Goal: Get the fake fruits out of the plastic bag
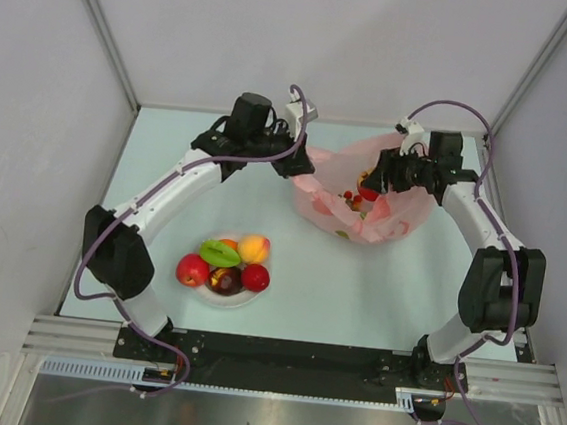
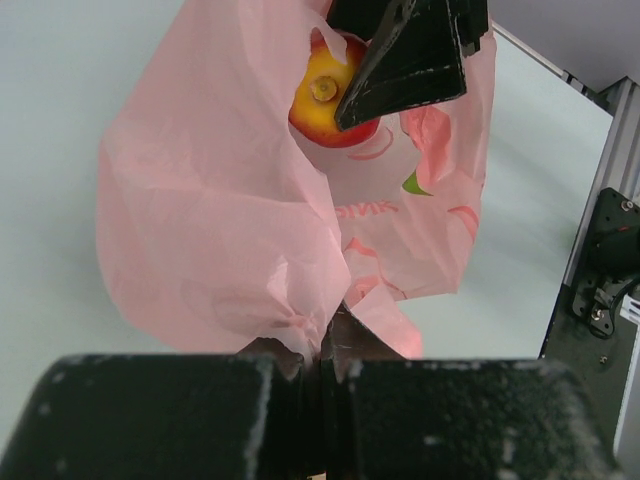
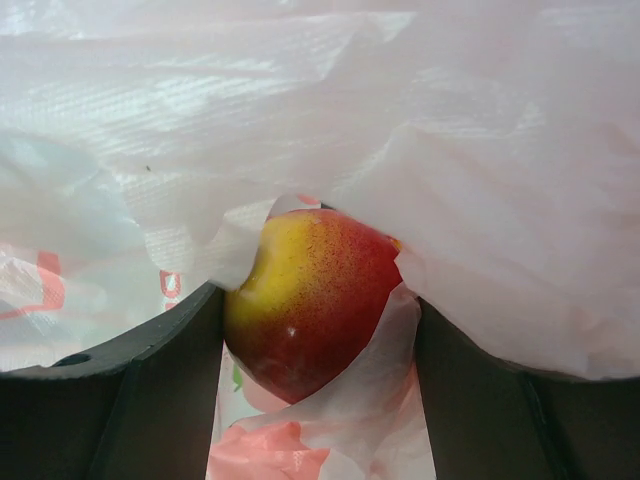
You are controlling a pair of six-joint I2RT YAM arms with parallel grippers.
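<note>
The pink plastic bag [image 1: 388, 218] lies at the back right with its mouth open. My left gripper [image 1: 301, 166] is shut on the bag's left rim; in the left wrist view [image 2: 325, 345] pink film [image 2: 220, 200] is pinched between its jaws. My right gripper [image 1: 374, 184] reaches into the bag mouth and is shut on a red-and-yellow apple [image 3: 310, 290], with a fold of film against the right finger [image 3: 470, 400]. The apple also shows in the left wrist view [image 2: 322, 105]. Small red berries [image 1: 349, 197] remain inside. Several fruits lie on the white plate [image 1: 238, 298].
On the plate are a red apple [image 1: 193, 269], a dark purple fruit [image 1: 225, 281], a yellow-orange fruit [image 1: 254, 248], a green piece [image 1: 219, 255] and another red fruit [image 1: 255, 277]. Walls enclose the table on three sides.
</note>
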